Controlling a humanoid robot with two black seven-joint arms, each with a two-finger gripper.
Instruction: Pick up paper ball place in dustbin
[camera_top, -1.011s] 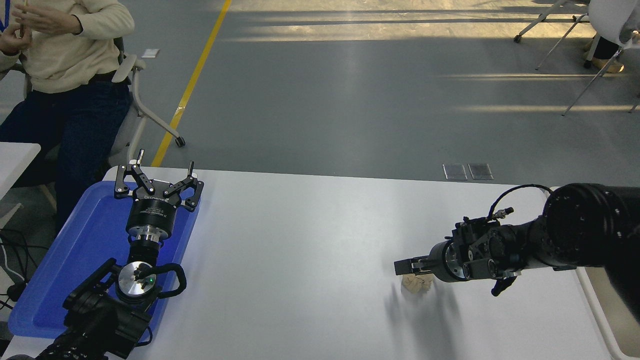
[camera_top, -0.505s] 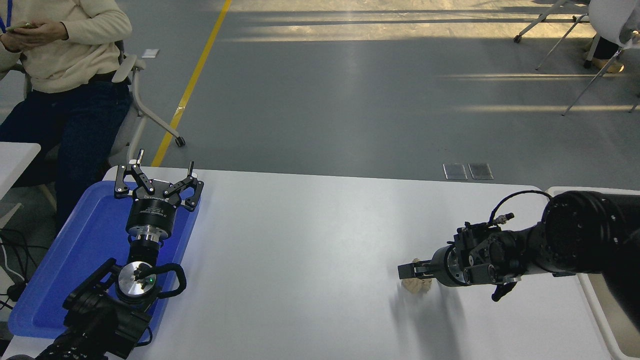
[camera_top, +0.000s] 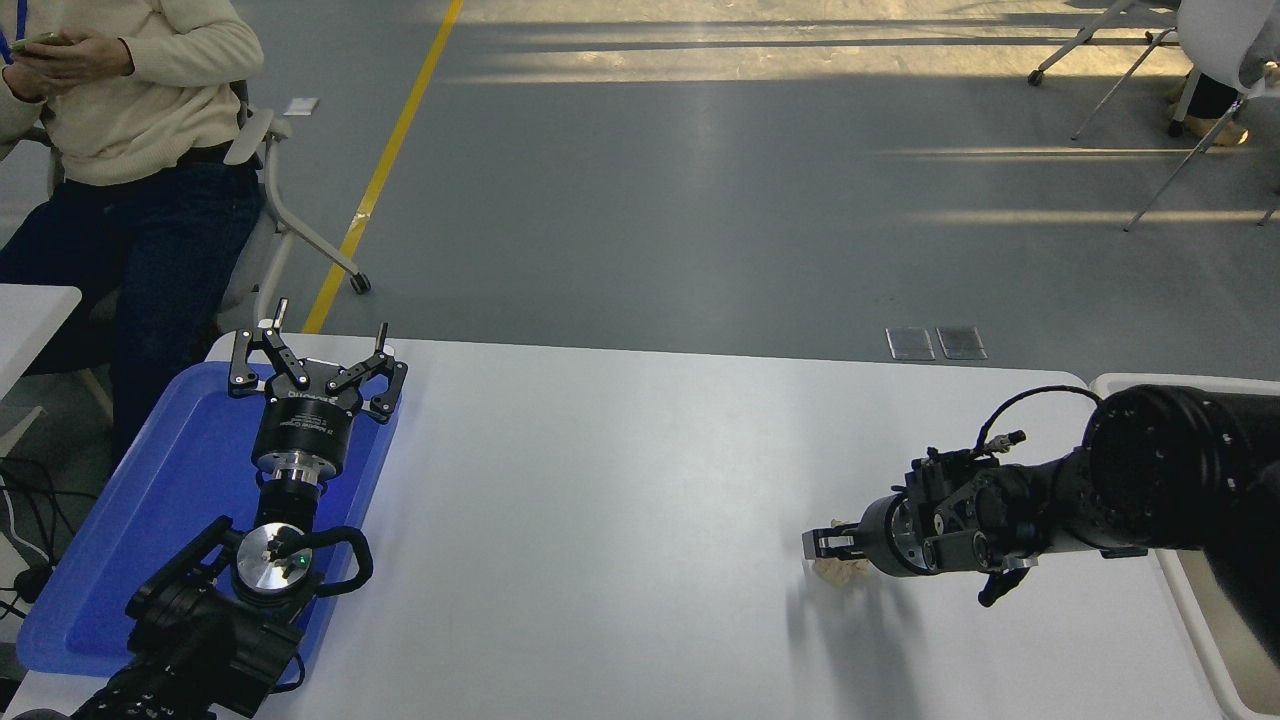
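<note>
Right claw (camera_top: 818, 546) has slid a little toward its own arm over the last second and sunk onto the paper ball (camera_top: 838, 570); fingers look clenched on the wad, which sits under the tips, just off the white table (camera_top: 620, 480); grasp likely made, lift next; dustbin (camera_top: 1185, 620) behind the claw, its path unobstructed; left claw (camera_top: 312, 352) parked released over blue tray (camera_top: 150, 500), far off; seated person (camera_top: 110, 110) beyond.
</note>
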